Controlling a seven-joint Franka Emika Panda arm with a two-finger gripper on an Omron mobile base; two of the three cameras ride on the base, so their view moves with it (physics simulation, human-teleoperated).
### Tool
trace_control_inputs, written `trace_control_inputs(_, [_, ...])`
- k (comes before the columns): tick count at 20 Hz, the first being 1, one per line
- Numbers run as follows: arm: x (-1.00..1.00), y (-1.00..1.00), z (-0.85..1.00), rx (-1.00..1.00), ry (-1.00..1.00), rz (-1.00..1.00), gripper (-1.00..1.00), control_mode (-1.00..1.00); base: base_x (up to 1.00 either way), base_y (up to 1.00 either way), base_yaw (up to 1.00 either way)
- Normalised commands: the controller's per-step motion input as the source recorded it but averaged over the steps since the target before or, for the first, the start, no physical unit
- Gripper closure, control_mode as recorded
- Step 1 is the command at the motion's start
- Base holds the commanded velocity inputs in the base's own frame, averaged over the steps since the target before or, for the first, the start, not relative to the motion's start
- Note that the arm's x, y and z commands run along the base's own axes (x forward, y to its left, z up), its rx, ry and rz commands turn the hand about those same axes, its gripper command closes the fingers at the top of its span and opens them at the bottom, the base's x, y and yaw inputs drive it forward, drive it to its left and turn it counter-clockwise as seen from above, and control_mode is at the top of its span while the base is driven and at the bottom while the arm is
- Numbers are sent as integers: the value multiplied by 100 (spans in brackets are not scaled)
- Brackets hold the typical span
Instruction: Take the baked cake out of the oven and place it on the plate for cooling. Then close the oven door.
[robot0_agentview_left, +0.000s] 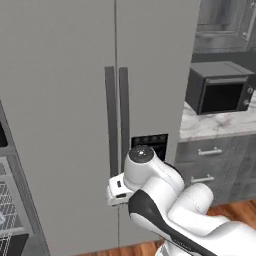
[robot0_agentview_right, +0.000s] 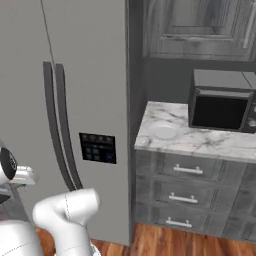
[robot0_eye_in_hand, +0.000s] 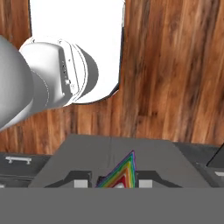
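Note:
In the hand view, my gripper (robot0_eye_in_hand: 116, 183) is shut on the cake (robot0_eye_in_hand: 121, 174), a rainbow-striped wedge whose tip rises between the two dark fingertips (robot0_eye_in_hand: 82, 183). The camera looks at wooden floor beyond it. The plate (robot0_agentview_right: 164, 131), round and white, lies on the marble counter (robot0_agentview_right: 200, 140) to the right of the fridge. Wire racks of the oven (robot0_agentview_left: 5, 212) show at the far left edge of the left base view. The oven door is partly in view.
A tall grey two-door fridge (robot0_agentview_left: 100, 100) stands straight ahead, close behind my arm. A small black box microwave (robot0_agentview_right: 222, 102) sits on the counter right of the plate. Grey drawers (robot0_agentview_right: 187, 192) run below the counter, and upper cabinets (robot0_agentview_right: 200, 25) hang above it.

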Motion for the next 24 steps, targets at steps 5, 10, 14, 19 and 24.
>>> trace_control_inputs(5, [0,0,0,0,0,0,100,100,-10,-78,-6])
trace_control_inputs(10, [0,0,0,0,0,0,100,100,-1,-76,-2])
trace_control_inputs(14, [0,0,0,0,0,0,100,100,10,-73,0])
trace_control_inputs(19, [0,0,0,0,0,0,100,100,27,-68,0])
trace_control_inputs(24, [0,0,0,0,0,0,100,100,48,-57,0])
